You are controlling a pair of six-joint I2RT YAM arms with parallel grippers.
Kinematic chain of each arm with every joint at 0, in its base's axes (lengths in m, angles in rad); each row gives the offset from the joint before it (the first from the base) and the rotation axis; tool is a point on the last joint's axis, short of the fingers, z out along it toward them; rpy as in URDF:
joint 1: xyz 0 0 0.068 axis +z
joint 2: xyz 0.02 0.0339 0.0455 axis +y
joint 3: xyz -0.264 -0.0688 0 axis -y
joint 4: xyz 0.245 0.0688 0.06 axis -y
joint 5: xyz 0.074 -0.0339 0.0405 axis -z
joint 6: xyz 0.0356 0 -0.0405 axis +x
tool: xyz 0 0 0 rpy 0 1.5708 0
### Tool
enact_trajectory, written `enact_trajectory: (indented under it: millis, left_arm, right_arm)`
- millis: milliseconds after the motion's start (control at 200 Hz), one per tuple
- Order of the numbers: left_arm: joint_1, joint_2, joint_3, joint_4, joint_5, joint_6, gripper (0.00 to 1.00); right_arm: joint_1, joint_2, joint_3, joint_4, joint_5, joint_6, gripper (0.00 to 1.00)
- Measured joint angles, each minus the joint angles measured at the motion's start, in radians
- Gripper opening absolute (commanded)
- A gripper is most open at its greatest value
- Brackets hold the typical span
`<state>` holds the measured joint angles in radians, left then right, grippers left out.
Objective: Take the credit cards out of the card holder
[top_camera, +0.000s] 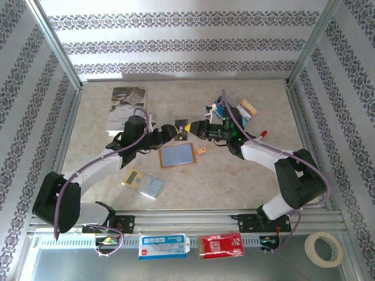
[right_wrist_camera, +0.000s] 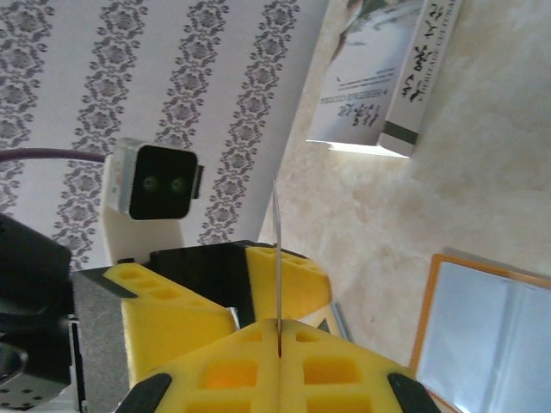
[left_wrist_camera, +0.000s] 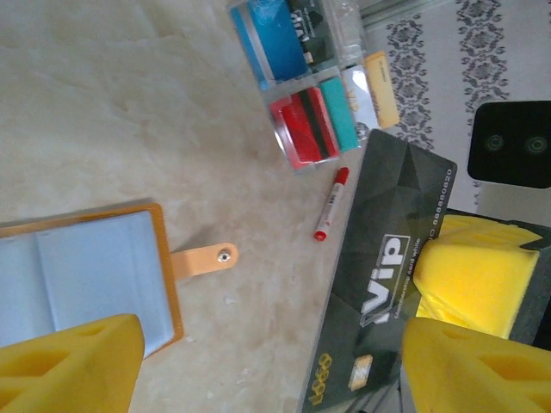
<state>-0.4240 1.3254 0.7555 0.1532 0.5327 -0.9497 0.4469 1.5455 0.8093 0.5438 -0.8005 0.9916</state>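
The card holder point(top_camera: 176, 156) lies open and flat at the middle of the table point(top_camera: 246, 181), blue-grey panels up, its tab point(top_camera: 201, 152) pointing to 3 o'clock. At 12 o'clock from it, well above the table, a dark card point(top_camera: 183, 129) marked VIP hangs between the two arms. The right gripper point(right_wrist_camera: 280, 335) has its yellow pads pressed together on the card, which its own camera sees edge-on as a thin line. The left gripper point(left_wrist_camera: 271, 370) stands wide, with neither pad touching the card. This looks like a hand-over at the point of release. The next move would be for the left arm to close on the card, and for the right to let go. A red marker lies near the loose cards point(top_camera: 231, 111) heaped at 2 o'clock. A book point(top_camera: 126, 105) lies at 11 o'clock and a calculator point(top_camera: 143, 182) at 8 o'clock. Whether any card remains in the pockets I cannot tell: the panels look pale and plain from above, and the left wrist view cuts the holder off behind a pad.
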Motion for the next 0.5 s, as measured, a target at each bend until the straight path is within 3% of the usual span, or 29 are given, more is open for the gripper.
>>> enact_trajectory:
  millis: [235, 500]
  left_arm:
    - [0.001, 0.011, 0.02, 0.09, 0.077, -0.071, 0.69]
    - [0.001, 0.011, 0.029, 0.189, 0.123, -0.136, 0.4]
  right_arm:
    - [-0.007, 0.024, 0.001, 0.137, -0.05, 0.114, 0.0]
    - [-0.02, 0.033, 0.001, 0.267, -0.085, 0.227, 0.0]
